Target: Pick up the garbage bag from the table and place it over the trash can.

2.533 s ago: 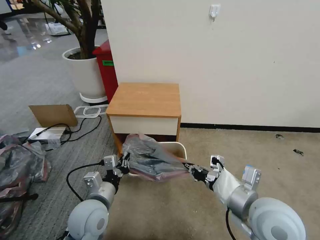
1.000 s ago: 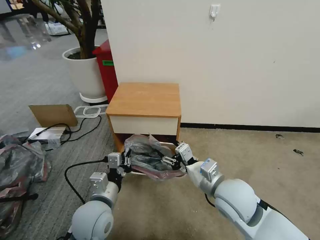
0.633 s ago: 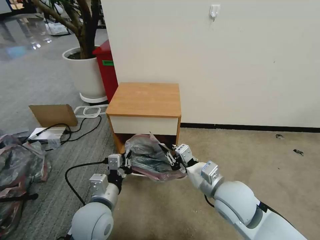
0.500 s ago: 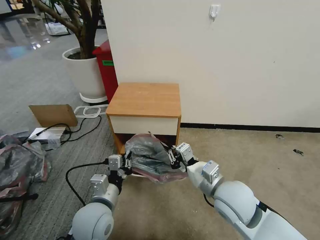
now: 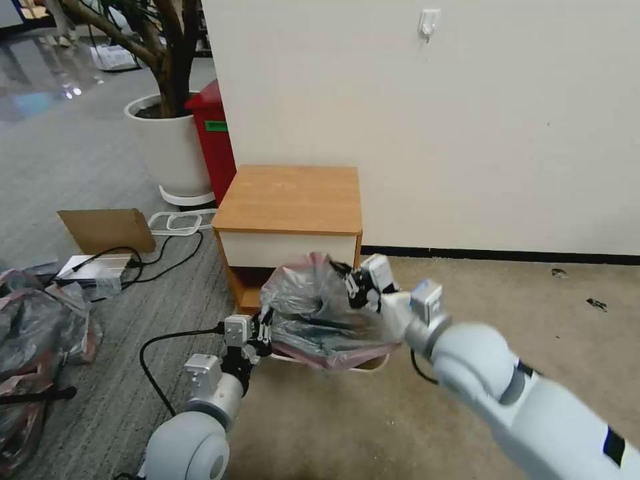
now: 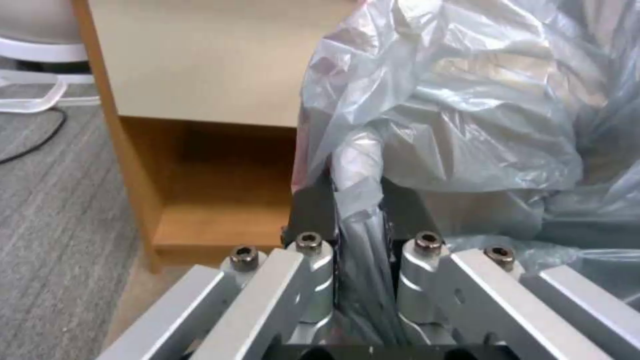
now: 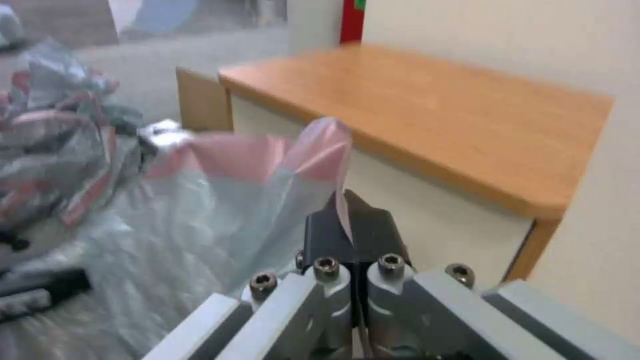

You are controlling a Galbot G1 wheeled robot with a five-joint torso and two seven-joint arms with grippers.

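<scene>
left gripper (image 5: 265,331) clamped, right gripper (image 5: 348,281) clamped, raised

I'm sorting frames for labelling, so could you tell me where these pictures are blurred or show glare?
Head view: the right arm is motion-smeared, its gripper less so; table and left gripper are crisp; the glossy floor at far left carries window glare. Left wrist view: sharp on the bag pinched in the jaws, with bright sheen on its folds. Right wrist view: soft all over, especially the bag heap.

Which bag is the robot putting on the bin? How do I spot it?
Find the wooden nightstand by the wall. In front of it, the garbage bag is held by the left gripper and right gripper, unlike the heap of bags lying on the floor.
</scene>
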